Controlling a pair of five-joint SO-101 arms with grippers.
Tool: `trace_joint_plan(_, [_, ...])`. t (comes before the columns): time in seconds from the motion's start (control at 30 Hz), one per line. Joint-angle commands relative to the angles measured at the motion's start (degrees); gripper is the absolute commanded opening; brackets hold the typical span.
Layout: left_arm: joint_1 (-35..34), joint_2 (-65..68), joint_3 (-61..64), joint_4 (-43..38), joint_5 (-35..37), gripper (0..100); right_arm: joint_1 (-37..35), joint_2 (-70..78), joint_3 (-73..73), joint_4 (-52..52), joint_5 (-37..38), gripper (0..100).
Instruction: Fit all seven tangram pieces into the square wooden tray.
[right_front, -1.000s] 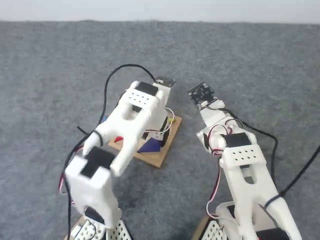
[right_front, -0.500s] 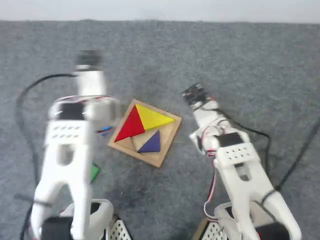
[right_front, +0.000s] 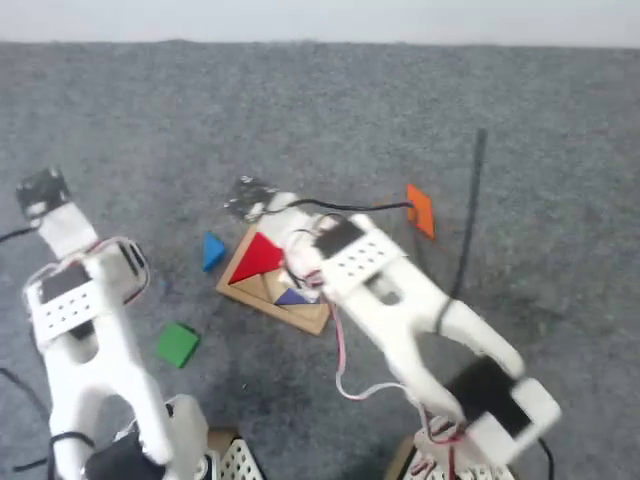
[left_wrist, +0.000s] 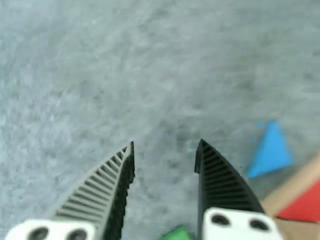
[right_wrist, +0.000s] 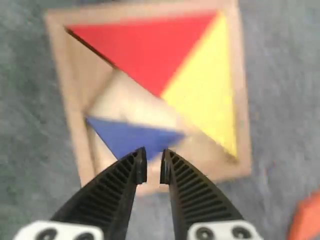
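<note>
The square wooden tray (right_wrist: 59, 95) holds a red triangle (right_wrist: 150, 47), a yellow triangle (right_wrist: 205, 95) and a dark blue triangle (right_wrist: 130, 136). My right gripper (right_wrist: 153, 161) hangs just above the tray's rim beside the dark blue triangle, shut with nothing in it. In the high view the right arm (right_front: 355, 262) lies across the tray (right_front: 300, 318), hiding the yellow piece. My left gripper (left_wrist: 165, 152) is open over bare carpet. A light blue triangle (left_wrist: 270, 150) (right_front: 212, 250), a green square (right_front: 178, 343) and an orange piece (right_front: 420, 210) lie loose on the carpet.
Grey carpet covers the whole table (right_front: 520, 120). The left arm (right_front: 70, 300) stands at the far left, apart from the tray. A black cable (right_front: 470, 200) runs past the orange piece on the right.
The left arm swung off the tray to the far left. The right arm swung leftward and now reaches over the tray, covering the yellow triangle in the high view.
</note>
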Motion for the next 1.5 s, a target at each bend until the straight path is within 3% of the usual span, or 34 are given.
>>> trace_joint_plan(0.0, [-2.55,1.14,3.38,-8.0,-3.25,20,-1.98,5.49,-8.26,0.13,0.53,5.4])
trace_joint_plan(0.23, [-3.08,1.76,2.95,-8.26,-3.6,20,-1.8,13.76,-12.84,1.19,0.62,5.4])
trace_joint_plan(0.6, [-3.08,1.76,3.03,-8.26,-3.87,20,-1.89,13.76,-13.01,12.7,0.62,5.4])
trace_joint_plan(1.07, [-3.08,1.49,3.12,-8.0,-3.87,20,-0.13,1.01,-12.57,20.0,0.79,5.4])
trace_joint_plan(1.17, [-2.99,1.23,2.42,-4.13,-5.27,20,2.77,-6.46,-11.25,21.41,0.79,5.4])
trace_joint_plan(1.27, [-1.32,1.23,1.98,1.32,-11.34,20,5.85,-13.93,-6.33,20.44,0.88,5.4])
trace_joint_plan(1.47, [2.99,1.32,1.54,13.54,-20.31,20,10.33,-21.32,8.35,12.09,0.79,5.4])
